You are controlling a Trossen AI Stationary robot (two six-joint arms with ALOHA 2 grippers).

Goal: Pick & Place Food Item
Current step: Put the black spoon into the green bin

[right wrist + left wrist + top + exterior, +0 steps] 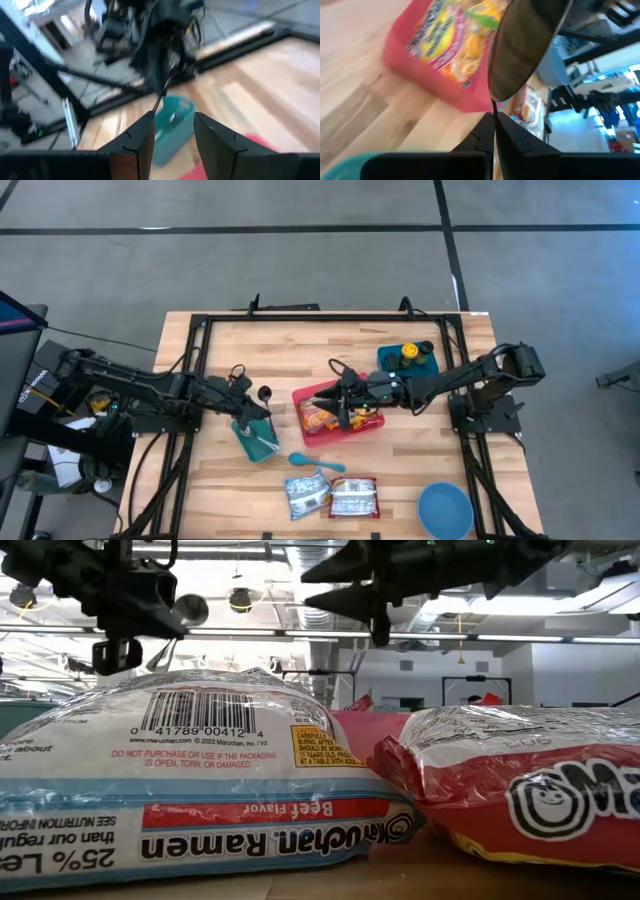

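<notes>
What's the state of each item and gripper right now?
Left gripper: fingers shut on a spoon, above the teal container.
Right gripper: fingers open, empty, over the red tray.
Red tray: holds a ramen packet.
Teal container: on the table, utensil inside.
Two ramen packets: flat on the table.
Blue bowl: upright, empty.

Ramen packets (200, 790) at the low view's front are looking like glossy, crinkly plastic film; the table (420, 450) is showing pale matt wood, the centre tray (335, 428) probably smooth red plastic.
</notes>
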